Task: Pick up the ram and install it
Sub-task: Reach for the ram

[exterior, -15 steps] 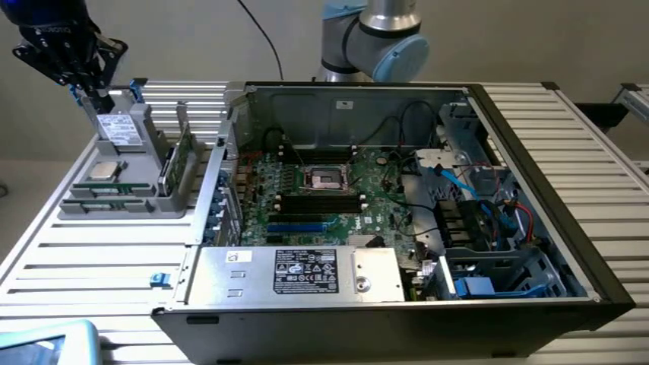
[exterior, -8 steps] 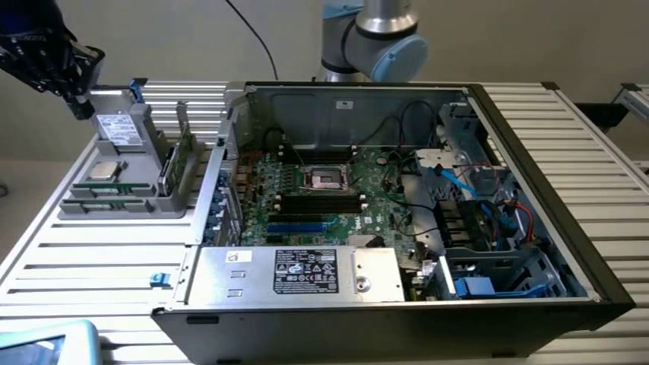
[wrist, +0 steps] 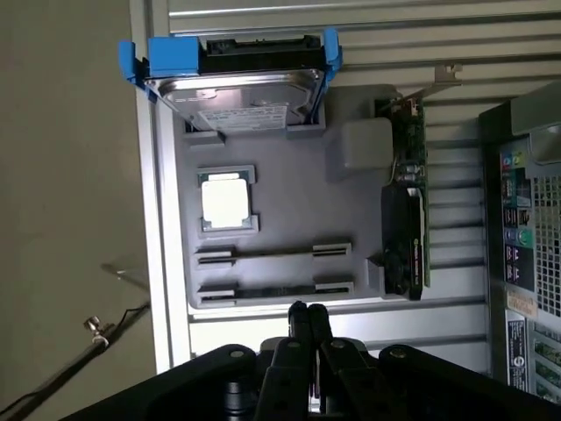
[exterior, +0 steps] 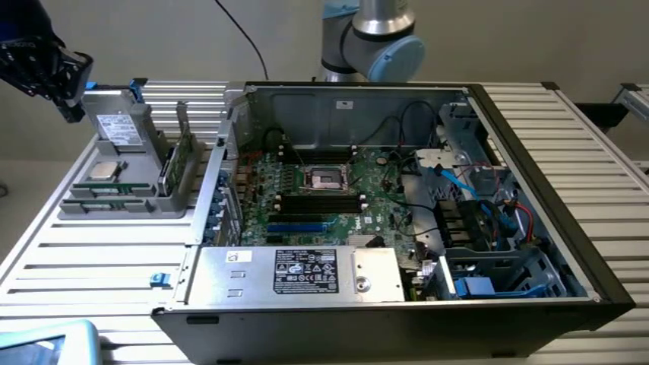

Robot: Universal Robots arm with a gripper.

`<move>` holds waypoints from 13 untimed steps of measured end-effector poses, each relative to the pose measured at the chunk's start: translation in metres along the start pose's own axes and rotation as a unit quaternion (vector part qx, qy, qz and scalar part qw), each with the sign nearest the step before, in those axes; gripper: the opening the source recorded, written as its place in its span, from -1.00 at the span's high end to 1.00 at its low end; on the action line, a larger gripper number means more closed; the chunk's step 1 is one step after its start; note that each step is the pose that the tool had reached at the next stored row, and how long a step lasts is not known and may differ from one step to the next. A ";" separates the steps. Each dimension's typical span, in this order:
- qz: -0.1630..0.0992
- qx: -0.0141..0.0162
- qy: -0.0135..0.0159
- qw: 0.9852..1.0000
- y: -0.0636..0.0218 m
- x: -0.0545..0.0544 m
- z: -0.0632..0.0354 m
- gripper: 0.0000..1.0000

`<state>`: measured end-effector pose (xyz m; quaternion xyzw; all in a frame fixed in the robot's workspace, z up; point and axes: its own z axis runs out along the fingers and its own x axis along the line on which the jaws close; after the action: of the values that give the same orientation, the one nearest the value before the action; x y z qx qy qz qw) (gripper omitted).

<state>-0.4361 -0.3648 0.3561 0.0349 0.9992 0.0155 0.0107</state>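
My gripper (exterior: 71,112) hangs at the exterior view's far left, above the grey parts holder (exterior: 137,205). In the wrist view its fingers (wrist: 307,317) are pressed together, shut on nothing, over the table slats just off the holder's edge (wrist: 280,202). Nearest to them are two long narrow slots. A thin strip on edge in one slot looks like the ram (wrist: 273,253), seen as a green sliver (exterior: 102,190) in the exterior view. The motherboard's dark memory slots (exterior: 319,201) lie in the open computer case (exterior: 568,228).
The holder also carries a hard drive in a blue bracket (wrist: 232,83), a square silver processor (wrist: 226,200) and an upright green expansion card (wrist: 408,202). Cables, drive cages and a power supply (exterior: 294,274) crowd the case. The arm's base (exterior: 370,38) stands behind the case.
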 end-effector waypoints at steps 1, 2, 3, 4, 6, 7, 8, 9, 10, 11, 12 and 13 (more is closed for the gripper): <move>0.000 0.000 0.000 1.000 0.0027 0.002 0.0012 0.78; 0.000 0.000 0.000 1.000 0.0053 0.004 0.0021 0.78; 0.000 0.001 0.000 1.000 0.0070 0.006 0.0025 0.78; 0.000 0.001 0.000 1.000 0.0078 0.009 0.0027 0.78; -0.001 0.001 0.000 1.000 0.0081 0.011 0.0029 0.78; -0.001 0.001 0.000 1.000 0.0081 0.012 0.0029 0.78; -0.001 0.001 0.000 1.000 0.0085 0.012 0.0030 0.78; -0.001 0.001 0.000 1.000 0.0090 0.012 0.0031 0.78; -0.001 0.001 0.000 1.000 0.0091 0.012 0.0032 0.78; -0.001 0.001 0.000 1.000 0.0090 0.012 0.0032 0.78; -0.001 0.001 0.000 1.000 0.0091 0.012 0.0031 0.78; -0.001 0.001 0.000 1.000 0.0090 0.012 0.0031 0.78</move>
<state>-0.4471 -0.3548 0.3530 0.0339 0.9993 0.0148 0.0106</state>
